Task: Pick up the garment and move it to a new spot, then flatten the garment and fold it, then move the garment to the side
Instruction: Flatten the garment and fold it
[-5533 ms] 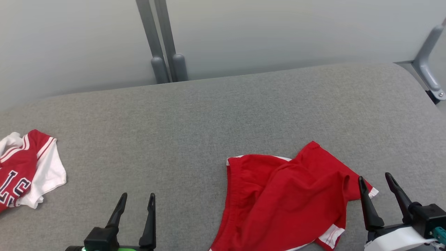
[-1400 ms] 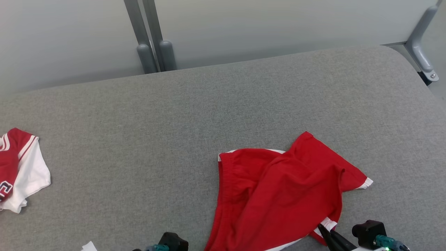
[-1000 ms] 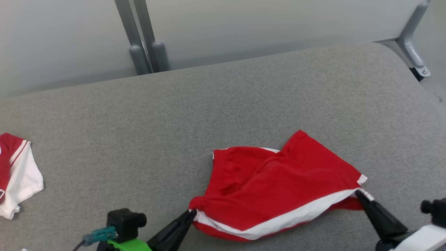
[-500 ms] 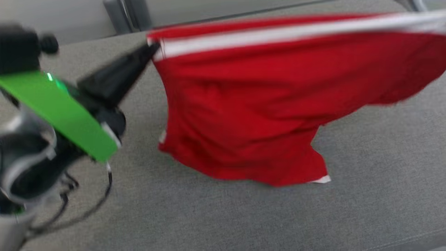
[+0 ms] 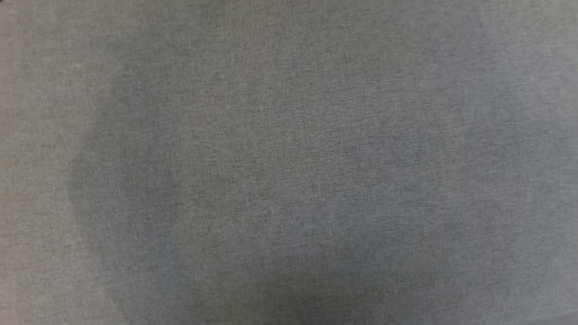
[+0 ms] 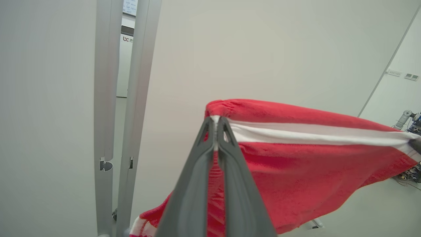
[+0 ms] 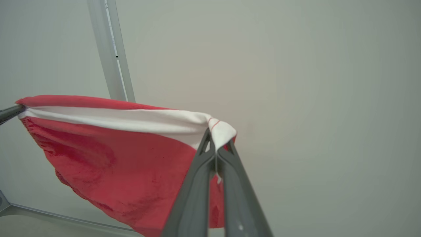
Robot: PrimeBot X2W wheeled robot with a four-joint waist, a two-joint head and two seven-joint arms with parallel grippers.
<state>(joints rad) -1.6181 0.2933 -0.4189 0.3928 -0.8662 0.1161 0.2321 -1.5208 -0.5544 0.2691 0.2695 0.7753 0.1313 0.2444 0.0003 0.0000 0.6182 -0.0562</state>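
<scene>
The left gripper point(image 6: 215, 122) has its two fingers pressed tight together on one corner of the red shorts point(image 6: 296, 168), right where the white stripe point(image 6: 312, 133) starts; the right gripper point(image 7: 215, 146) is squeezed tight on the other end of that stripe, on a little white flap of cloth; the shorts are up in the air, pulled out long between the two grippers; the stripe runs along the top and the red part hangs down loose below it; in the left wrist view the shorts hang to the right of the gray posts point(image 6: 108, 98), and the corner in the left gripper is the end nearest the posts; in the right wrist view the posts rise behind the top edge of the shorts, and the right gripper is to the right of them; a pale wall point(image 6: 269, 49) is behind the posts; the head view looks at a gray cloth surface point(image 5: 289, 162) with a soft shadow on it.
</scene>
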